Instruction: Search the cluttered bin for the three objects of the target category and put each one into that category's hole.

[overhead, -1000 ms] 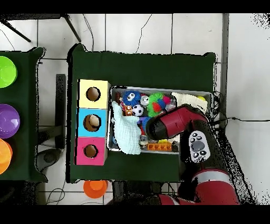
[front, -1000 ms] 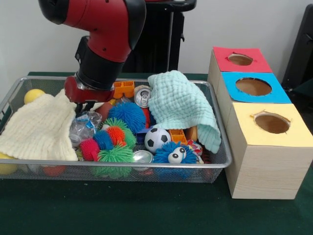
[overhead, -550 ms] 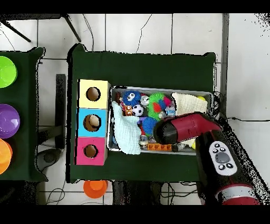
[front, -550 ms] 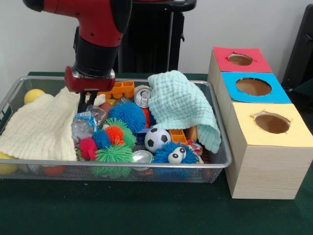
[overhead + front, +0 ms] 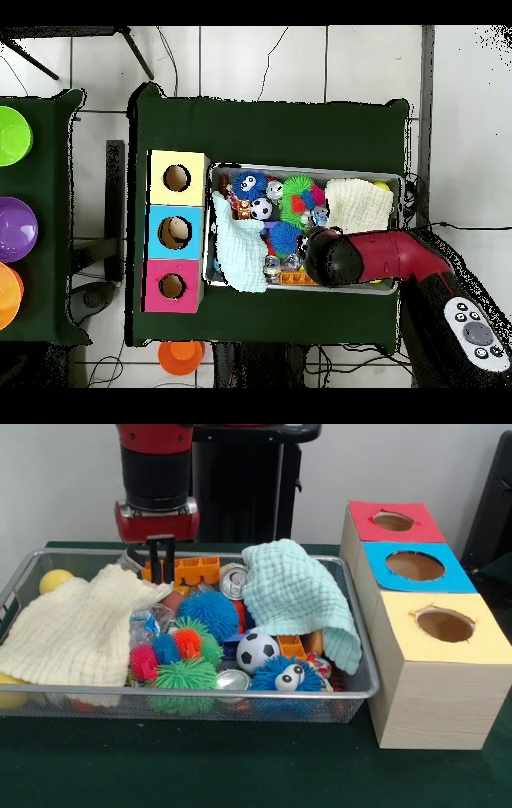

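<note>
The gripper is hanging over the wire bin, fingers close together, gripping nothing. Directly below it an orange block is lying; a silver can is sitting to its side, no legible label. Both views are showing the three box holes from above, yellow, blue, red.

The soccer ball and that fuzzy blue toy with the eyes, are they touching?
Touching. In the front view the soccer ball rests against the fuzzy blue toy, whose spikes overlap its lower edge with no gap.
</note>
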You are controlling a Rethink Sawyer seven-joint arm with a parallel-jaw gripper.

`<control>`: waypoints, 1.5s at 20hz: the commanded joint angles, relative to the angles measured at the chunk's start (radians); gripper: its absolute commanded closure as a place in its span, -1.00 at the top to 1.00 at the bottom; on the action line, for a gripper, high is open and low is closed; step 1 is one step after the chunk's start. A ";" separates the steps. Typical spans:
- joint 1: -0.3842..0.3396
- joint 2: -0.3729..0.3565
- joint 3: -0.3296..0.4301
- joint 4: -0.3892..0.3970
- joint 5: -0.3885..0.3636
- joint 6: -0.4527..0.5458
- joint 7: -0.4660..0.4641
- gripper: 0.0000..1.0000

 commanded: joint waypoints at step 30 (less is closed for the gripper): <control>0.147 -0.044 0.029 -0.067 -0.332 0.049 -0.038 -1.00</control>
